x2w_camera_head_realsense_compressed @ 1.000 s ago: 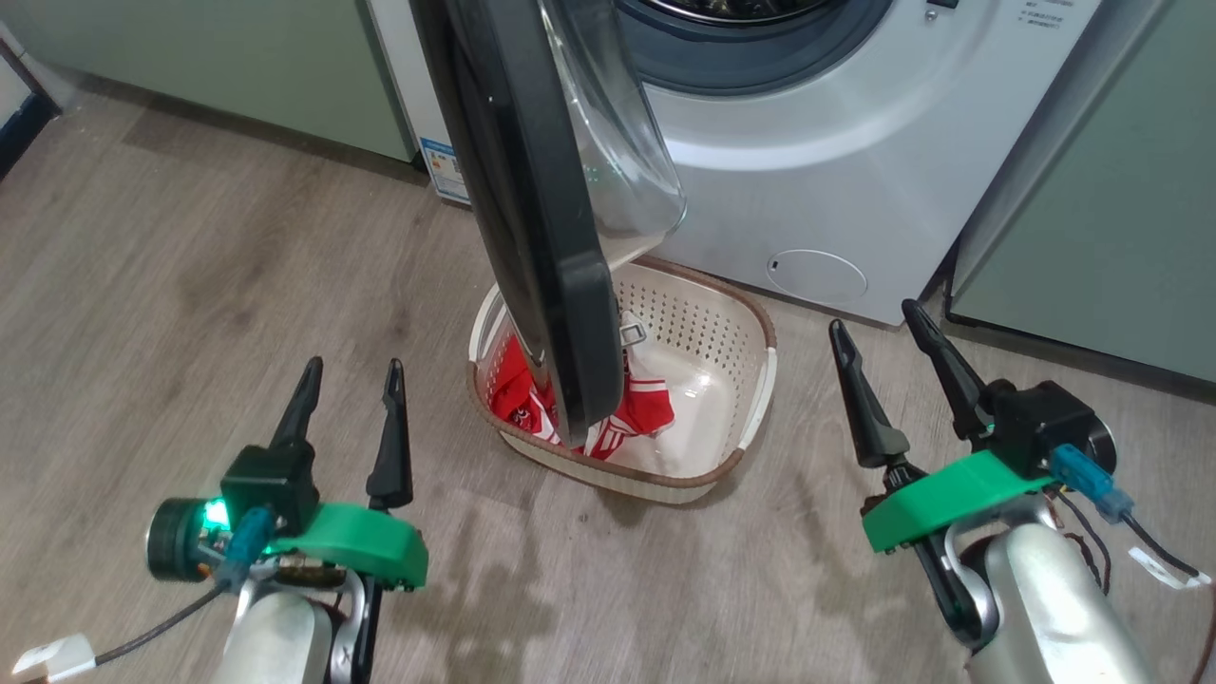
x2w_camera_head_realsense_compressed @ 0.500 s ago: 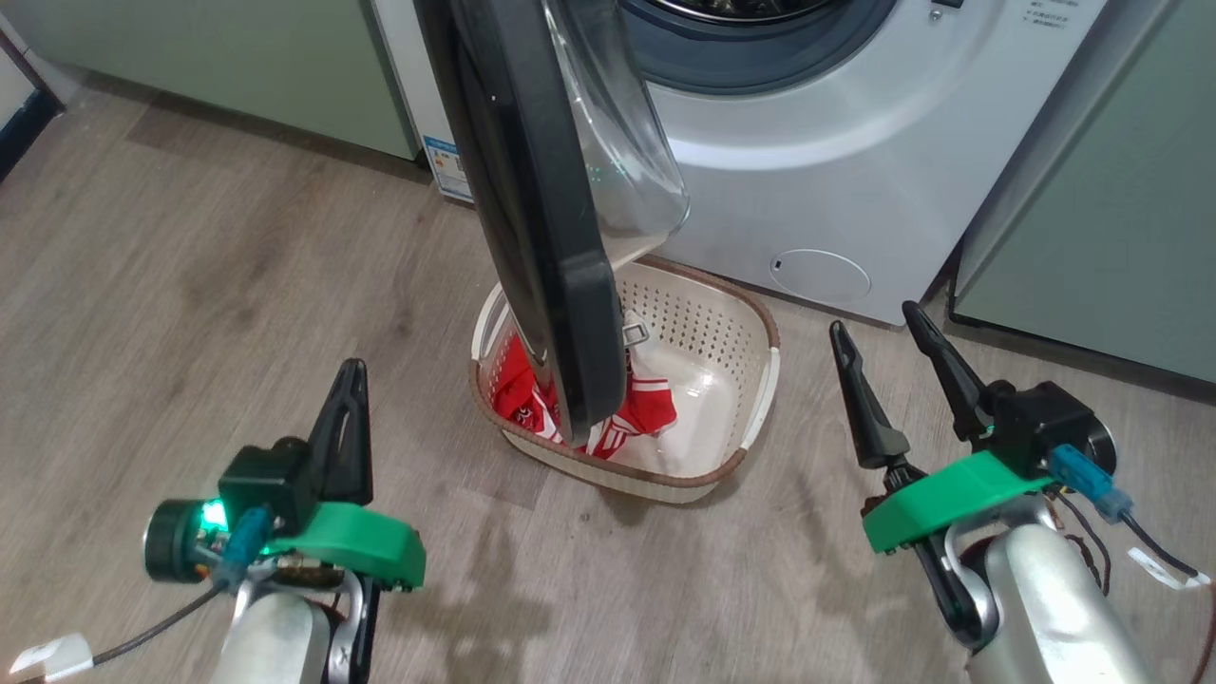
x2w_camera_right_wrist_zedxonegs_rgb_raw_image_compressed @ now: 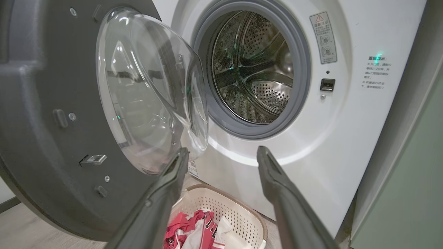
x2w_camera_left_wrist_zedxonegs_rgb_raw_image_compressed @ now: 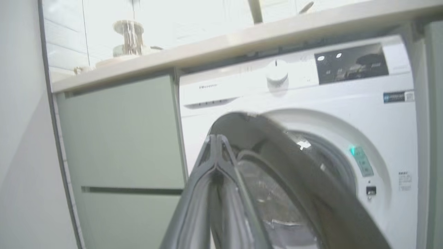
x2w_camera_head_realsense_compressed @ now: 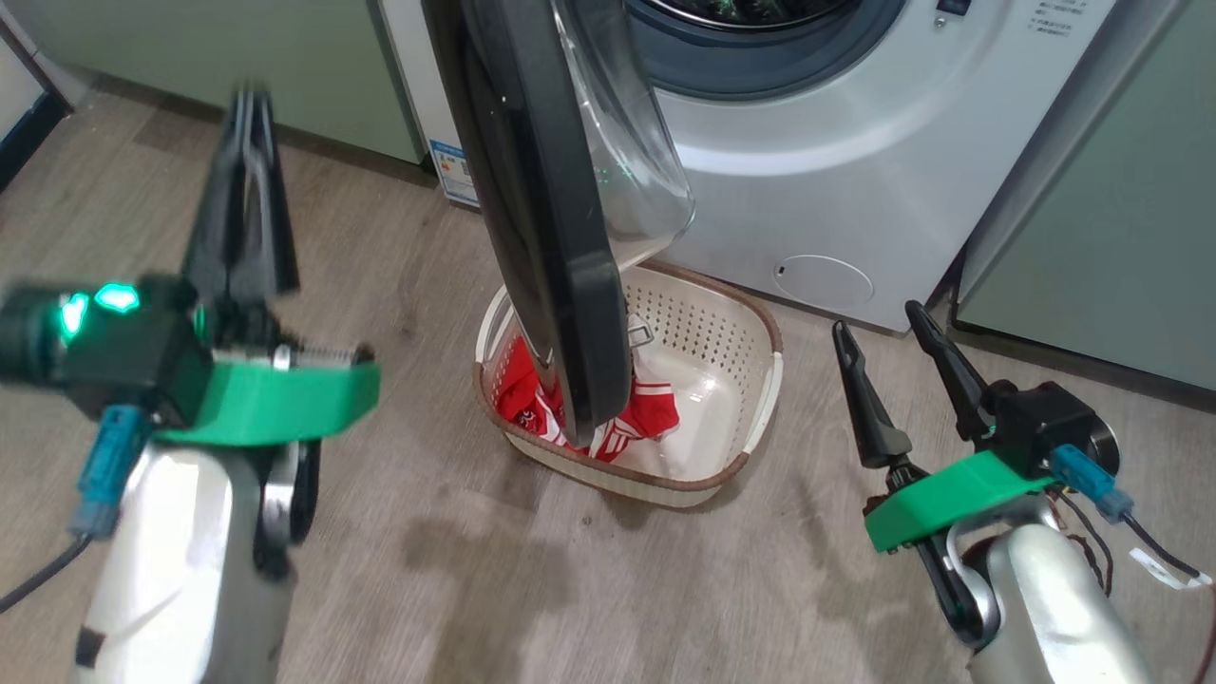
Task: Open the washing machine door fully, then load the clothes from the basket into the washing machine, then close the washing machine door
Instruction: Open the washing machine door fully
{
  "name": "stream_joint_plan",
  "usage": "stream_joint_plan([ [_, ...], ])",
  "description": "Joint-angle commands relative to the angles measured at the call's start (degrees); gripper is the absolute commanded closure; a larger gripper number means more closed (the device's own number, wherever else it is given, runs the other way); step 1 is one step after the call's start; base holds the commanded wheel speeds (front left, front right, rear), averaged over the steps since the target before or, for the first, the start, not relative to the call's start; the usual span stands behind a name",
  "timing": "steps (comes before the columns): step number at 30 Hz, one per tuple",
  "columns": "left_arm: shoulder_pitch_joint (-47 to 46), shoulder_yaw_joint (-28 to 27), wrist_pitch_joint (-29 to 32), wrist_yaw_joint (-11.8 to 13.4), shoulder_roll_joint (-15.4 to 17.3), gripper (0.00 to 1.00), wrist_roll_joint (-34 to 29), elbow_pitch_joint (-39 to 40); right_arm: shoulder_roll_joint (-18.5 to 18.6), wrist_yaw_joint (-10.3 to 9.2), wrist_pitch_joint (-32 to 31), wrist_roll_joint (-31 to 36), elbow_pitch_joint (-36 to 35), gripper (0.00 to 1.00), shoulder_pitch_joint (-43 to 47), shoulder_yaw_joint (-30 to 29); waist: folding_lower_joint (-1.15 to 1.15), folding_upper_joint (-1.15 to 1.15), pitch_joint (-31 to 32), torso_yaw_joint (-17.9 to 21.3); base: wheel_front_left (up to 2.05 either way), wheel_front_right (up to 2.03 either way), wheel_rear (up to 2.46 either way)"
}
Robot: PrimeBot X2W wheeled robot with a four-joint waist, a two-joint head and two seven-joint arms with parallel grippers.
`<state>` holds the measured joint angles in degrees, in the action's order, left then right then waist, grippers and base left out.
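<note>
While the door (x2w_camera_head_realsense_compressed: 541, 218) hangs edge-on at the top centre of the head view, right above the basket (x2w_camera_head_realsense_compressed: 708, 328), I judge it open but not yet fully. My left jaws are clenched on nothing at the upper left, near the door's outer face but apart from it. My right jaws are released and empty at the lower right. The clothes (x2w_camera_head_realsense_compressed: 651, 418) lie in the basket on the floor before the washing machine (x2w_camera_head_realsense_compressed: 836, 180), whose drum (x2w_camera_right_wrist_zedxonegs_rgb_raw_image_compressed: 256, 76) looks empty. Loading and closing are left.

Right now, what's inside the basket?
Red and white clothes lie bunched at the left end of the basket; its right half shows its bare bottom. The washing machine door hangs over it, covering part of the pile.
</note>
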<state>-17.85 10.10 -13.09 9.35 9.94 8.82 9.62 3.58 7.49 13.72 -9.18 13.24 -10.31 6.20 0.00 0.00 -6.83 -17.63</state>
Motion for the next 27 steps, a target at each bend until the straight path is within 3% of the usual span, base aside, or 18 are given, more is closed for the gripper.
stream_joint_plan([
  [1,-4.46,-1.22,0.36,0.26,1.3,1.0,-1.04,4.23,-0.62,0.0,0.62,0.26,-1.77,0.0,-1.98,1.24,0.0,0.0,0.1,0.08,0.0,0.0,0.0],
  [6,-9.6,5.23,1.8,-1.94,-1.6,1.0,-1.63,9.53,-0.64,0.0,0.63,0.23,-1.75,0.0,-1.89,1.66,0.0,0.0,0.3,0.92,0.0,0.0,0.0],
  [12,-10.59,18.35,3.73,-5.17,-5.65,1.0,-0.37,8.84,-0.66,0.0,0.54,0.25,-1.69,0.0,-1.86,1.79,0.0,0.0,0.01,2.15,0.0,0.0,0.0],
  [20,-5.23,28.93,7.52,-4.54,-6.83,1.0,4.88,1.87,-0.68,0.0,0.45,0.25,-1.67,0.0,-2.03,1.82,0.0,0.0,-1.1,3.54,0.0,0.0,0.0],
  [27,-0.68,31.31,8.64,-3.18,-6.71,1.0,6.92,-3.24,-0.69,0.0,0.53,0.36,-1.72,0.0,-2.2,1.46,0.0,0.0,-2.46,3.38,0.0,0.0,0.0],
])
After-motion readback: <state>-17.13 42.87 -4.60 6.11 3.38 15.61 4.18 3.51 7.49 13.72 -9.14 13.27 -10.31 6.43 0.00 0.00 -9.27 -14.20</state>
